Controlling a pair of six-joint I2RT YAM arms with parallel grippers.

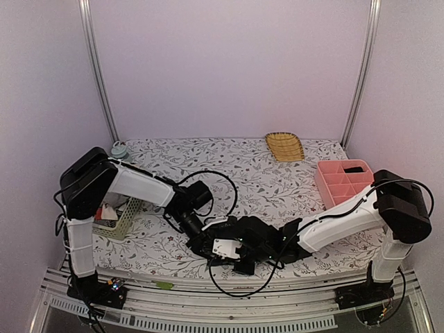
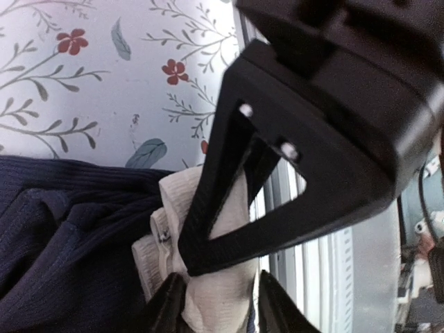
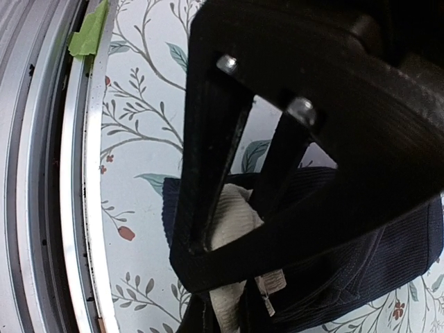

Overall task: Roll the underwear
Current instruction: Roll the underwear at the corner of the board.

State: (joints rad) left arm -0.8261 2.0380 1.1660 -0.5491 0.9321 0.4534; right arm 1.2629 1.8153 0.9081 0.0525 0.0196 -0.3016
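The underwear (image 2: 62, 236) is dark ribbed cloth with a beige part (image 2: 222, 291), bunched on the flowered table close to its near edge. The jaws of my left gripper (image 2: 218, 309) stand apart on either side of the beige fold, so it is open. My right gripper (image 3: 227, 316) is shut on the same beige fold (image 3: 232, 225), the dark cloth (image 3: 361, 270) spreading to its right. Each gripper's black finger frame (image 2: 229, 243) crosses the other's view and hides part of the cloth. In the top view both arms meet over the dark bundle (image 1: 243, 229).
A pink divided box (image 1: 343, 182) stands at the right. A yellow woven tray (image 1: 284, 146) lies at the back. A green basket (image 1: 125, 216) holds cloth at the left, near a small teal object (image 1: 120, 150). The metal table rail (image 3: 41, 173), with green tape (image 3: 89, 31), runs right beside the grippers.
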